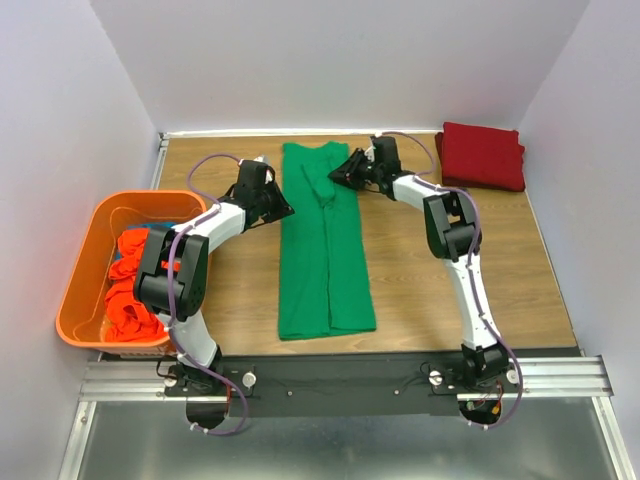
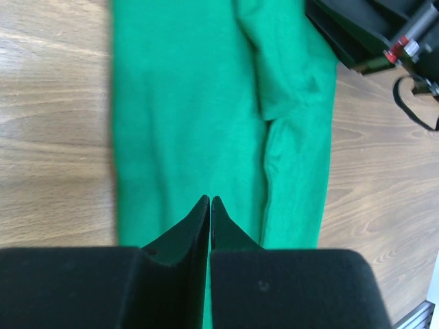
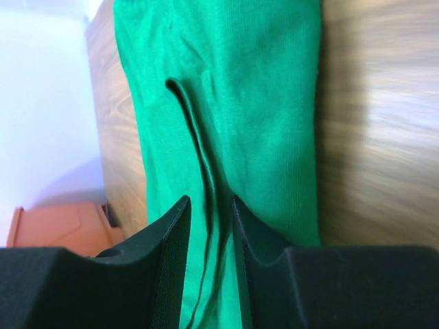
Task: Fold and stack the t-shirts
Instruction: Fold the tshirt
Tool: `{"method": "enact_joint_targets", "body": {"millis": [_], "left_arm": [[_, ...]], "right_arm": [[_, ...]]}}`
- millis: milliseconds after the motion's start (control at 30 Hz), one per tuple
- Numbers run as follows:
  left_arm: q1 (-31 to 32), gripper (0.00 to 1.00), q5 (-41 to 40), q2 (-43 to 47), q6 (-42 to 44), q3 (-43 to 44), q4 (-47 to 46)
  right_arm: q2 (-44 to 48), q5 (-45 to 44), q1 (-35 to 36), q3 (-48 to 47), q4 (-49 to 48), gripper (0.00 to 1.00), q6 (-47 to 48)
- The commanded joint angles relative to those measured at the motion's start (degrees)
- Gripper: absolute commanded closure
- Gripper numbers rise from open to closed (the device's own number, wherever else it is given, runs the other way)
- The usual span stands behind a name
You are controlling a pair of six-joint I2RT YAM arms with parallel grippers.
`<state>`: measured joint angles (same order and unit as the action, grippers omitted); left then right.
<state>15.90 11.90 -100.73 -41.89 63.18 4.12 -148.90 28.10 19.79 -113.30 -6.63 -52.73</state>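
White walls (image 1: 340, 60) enclose the wooden table (image 1: 420, 270); left gripper (image 2: 209, 200) pressed together, right gripper (image 3: 206, 203) slightly parted over green t-shirt (image 1: 325, 250)

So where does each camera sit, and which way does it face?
Top: above and behind, facing down at the table; the left arm and right arm show.
Left wrist: on the left arm, looking past its shut fingers at the green shirt.
Right wrist: on the right arm, looking past its parted fingers along the same shirt.
Shared: all three see that shirt.
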Motion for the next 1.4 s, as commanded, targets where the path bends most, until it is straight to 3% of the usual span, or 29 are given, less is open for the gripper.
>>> {"method": "enact_joint_targets", "body": {"millis": [0, 100, 367, 600, 867, 1367], "left_arm": [[0.7, 0.91, 1.7, -0.1, 0.0, -0.5, -1.7], [1.8, 0.91, 2.1, -0.7, -0.4, -0.2, -2.1], [4.4, 0.91, 3.1, -0.3, -0.6, 1.4, -2.4], [5.0, 0.91, 3.9, 2.2, -0.6, -0.3, -3.3], [5.6, 0.91, 4.4, 3.9, -0.3, -2.4, -3.9], [6.4, 0.91, 4.2, 8.3, -1.7, -8.5, -5.4]], "right_arm": [[0.4, -8.2, -3.4, 11.2, 0.8, 0.62, 0.3], [-1.3, 1.0, -4.9, 8.3, -0.1, 0.61, 3.1], [-4.9, 14.4, -6.3, -2.4, 0.1, 0.58, 6.6], [6.9, 13.5, -6.3, 5.4, 0.0, 0.57, 8.2], [13.8, 12.5, -5.9, 16.3, -6.1, 0.56, 5.9], [10.1, 11.2, -5.0, 26.3, -8.5, 0.57, 3.7]]}}
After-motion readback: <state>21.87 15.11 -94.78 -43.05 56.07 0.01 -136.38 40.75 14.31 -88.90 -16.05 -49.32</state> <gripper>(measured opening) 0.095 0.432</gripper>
